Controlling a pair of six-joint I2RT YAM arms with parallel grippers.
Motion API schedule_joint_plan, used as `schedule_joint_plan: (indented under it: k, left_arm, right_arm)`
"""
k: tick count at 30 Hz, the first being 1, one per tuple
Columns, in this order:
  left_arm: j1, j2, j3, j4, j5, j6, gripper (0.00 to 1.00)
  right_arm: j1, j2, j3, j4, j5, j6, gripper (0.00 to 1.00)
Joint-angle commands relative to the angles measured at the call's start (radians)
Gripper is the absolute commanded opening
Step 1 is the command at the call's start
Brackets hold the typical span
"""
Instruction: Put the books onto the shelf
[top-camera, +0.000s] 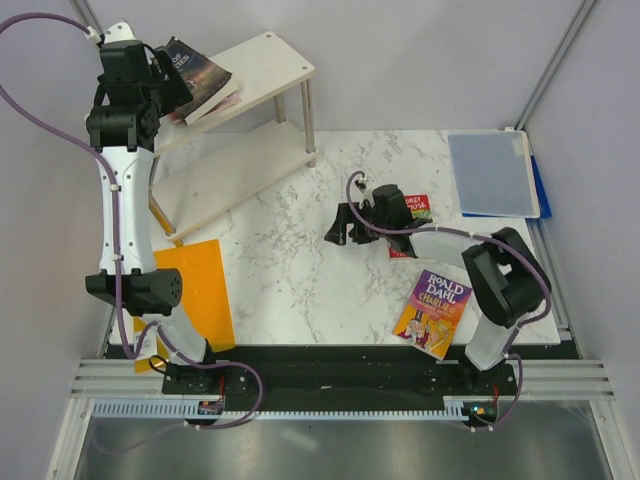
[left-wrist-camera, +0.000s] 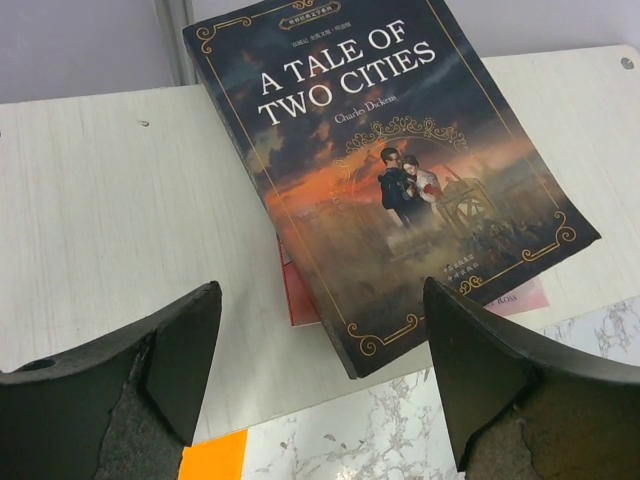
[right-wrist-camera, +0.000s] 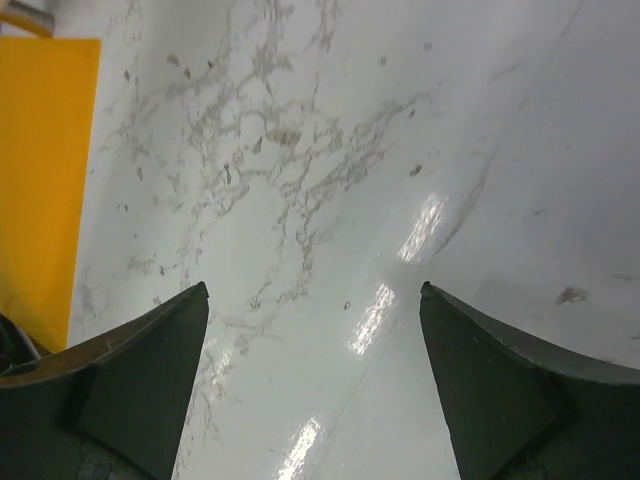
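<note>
Whitish wood shelf (top-camera: 270, 58): its top board is reached by the left arm; the lower board is seen below it with nothing on it that can be made out.
A Tale of Two Cities (left-wrist-camera: 400, 170): laid flat and askew on the top board, just ahead of the left gripper (left-wrist-camera: 320, 300), its near corner just short of the board's edge.
Pink-edged book (left-wrist-camera: 297, 292): pinned under the dark paperback; whether one or two lie there cannot be told.
Treehouse book (top-camera: 418, 212): flat on the marble table (top-camera: 290, 270), just behind the right gripper (top-camera: 342, 226), partly hidden by the wrist.
Roald Dahl book (top-camera: 435, 312): flat on the table, well behind the right gripper, near that arm's base.
Progress: about halfway is judged; at least two books are shelved and two are yet to be fetched.
Left arm: stretched high and forward, wrist angled down at the board; the fingers are held wide apart and nothing is gripped.
Right arm: folded low over the table, fingers pointed down at bare marble, spread apart and empty.
Orange sheet (top-camera: 200, 290): flat, off to the right gripper's left.
</note>
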Motion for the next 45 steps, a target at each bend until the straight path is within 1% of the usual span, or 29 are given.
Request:
schedule_joint_plan:
  k: [1,3,4,7,10,12,18,22,25,32,37,45]
  left_arm:
    - [0.022,-0.011,-0.008,0.008,-0.020,-0.011,0.88]
    - [0.029,-0.007,-0.014,0.011,0.012,-0.015,0.89]
    - [0.037,0.001,-0.016,0.013,0.027,-0.020,0.89]
    - [0.039,0.012,-0.017,0.020,0.057,-0.023,0.89]
    - [0.040,0.027,-0.020,0.022,0.057,-0.037,0.91]
    - [0.042,0.036,-0.025,0.026,0.058,-0.054,0.92]
    - [0.045,0.073,-0.028,0.063,0.100,-0.101,0.92]
    - [0.048,0.098,-0.030,0.091,0.107,-0.141,0.92]
    - [0.046,0.108,-0.039,0.106,0.103,-0.172,0.92]
    - [0.046,0.136,-0.053,0.155,0.106,-0.209,0.92]
    - [0.042,0.154,-0.056,0.158,0.164,-0.222,0.92]
    - [0.039,0.147,-0.089,0.161,0.225,-0.210,0.87]
  right_arm:
    - [0.014,-0.176,0.174,-0.088,0.200,-0.087,0.93]
    - [0.023,-0.183,0.234,-0.108,0.226,-0.113,0.92]
    - [0.023,-0.183,0.296,-0.128,0.231,-0.119,0.92]
    - [0.032,-0.154,0.402,-0.156,0.236,-0.134,0.91]
    - [0.044,-0.112,0.481,-0.179,0.232,-0.139,0.91]
    - [0.055,-0.095,0.493,-0.182,0.226,-0.139,0.91]
    - [0.074,-0.112,0.412,-0.167,0.228,-0.137,0.91]
    - [0.072,-0.151,0.326,-0.144,0.237,-0.134,0.92]
    - [0.074,-0.174,0.296,-0.139,0.245,-0.139,0.92]
    - [0.075,-0.172,0.279,-0.133,0.231,-0.139,0.93]
    - [0.074,-0.168,0.276,-0.128,0.231,-0.139,0.93]
    - [0.074,-0.152,0.280,-0.122,0.219,-0.134,0.93]
